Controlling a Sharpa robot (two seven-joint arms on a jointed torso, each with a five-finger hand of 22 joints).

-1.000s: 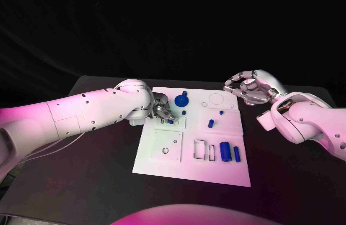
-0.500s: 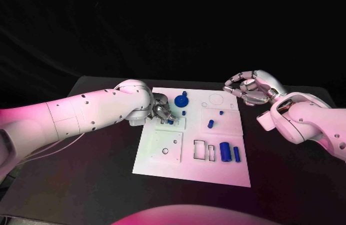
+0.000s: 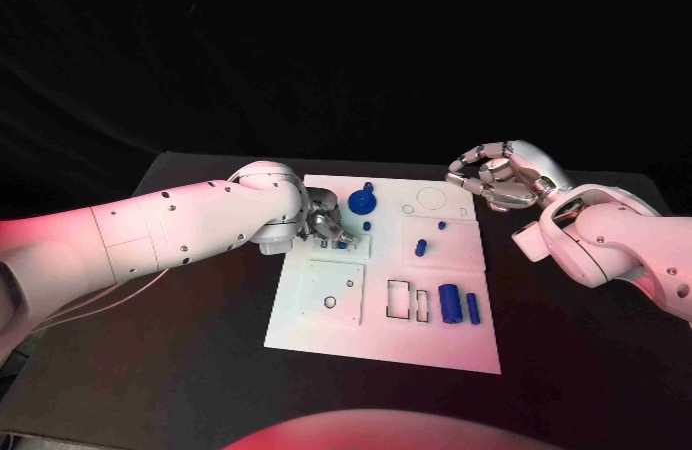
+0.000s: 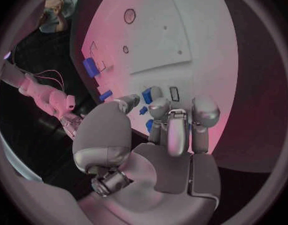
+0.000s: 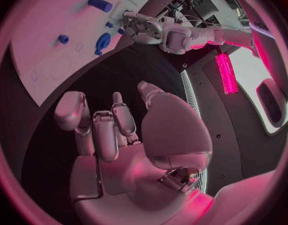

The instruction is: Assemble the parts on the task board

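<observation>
I see a white task board (image 3: 387, 310) with thin black outlines, carrying small blue parts (image 3: 450, 304), on my black table (image 3: 188, 350); both arms white, hands silver.

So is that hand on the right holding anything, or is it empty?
Empty. The right hand hangs off the task board edge, fingers curled in on nothing in its wrist view.
</observation>
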